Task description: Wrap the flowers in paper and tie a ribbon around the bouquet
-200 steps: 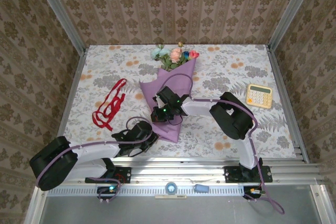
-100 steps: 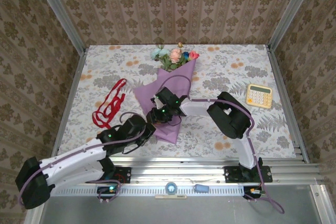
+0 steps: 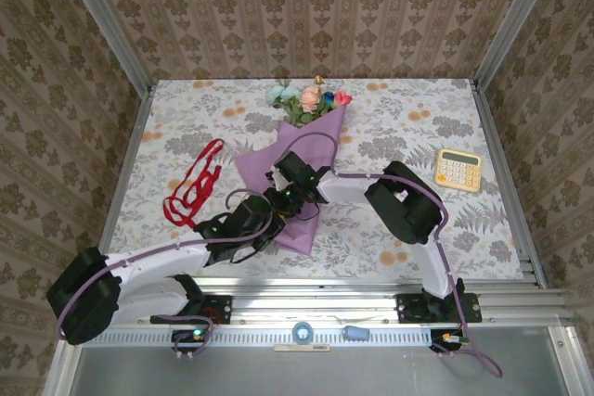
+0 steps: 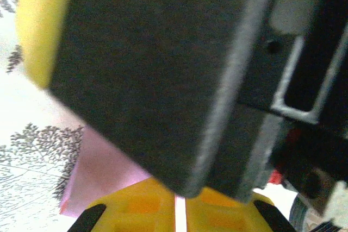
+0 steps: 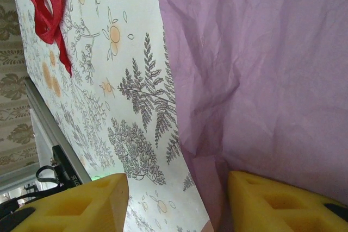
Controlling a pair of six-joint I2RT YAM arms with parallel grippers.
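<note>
Checking the R wrist cam, I had the R gripper (image 5: 176, 188) spread wide w/ nothing in it. The paper (image 5: 255, 69) edge ran lengthwise up thru the gap: one finger (image 5: 277, 202) sat over the lilac sheet, the other over bare cloth (image 5: 136, 107). That was the relation the next move hung on, imo. The edge lay along the gap, not across it, so a plain close would've pinched air unless a finger got under the sheet first.

On the top cam the bouquet (image 3: 327, 121) lay flat, long axis running away from both sets of fingers: flowers (image 3: 309, 97) at the far end, well beyond the tips, cone point back toward the bases. R gripper hung over the cone's lower half at its left edge. L gripper (image 3: 262, 220) was just beside it on the ribbon side, v. close; couldn't tell if touching. On the L wrist cam a blurred dark housing (image 4: 163, 69) loomed close, prob. the R arm's. L fingers (image 4: 136, 213) looked pressed nearly together, only a thin slit between, nothing I could make out in it.

The ribbon (image 3: 192, 185) lay loose on the cloth, well apart from the cone, out on the L fingers' side, so L arm was nearer it. Tie not yet begun; wrap looked unfinished, w/ a flap sticking out left.
</note>
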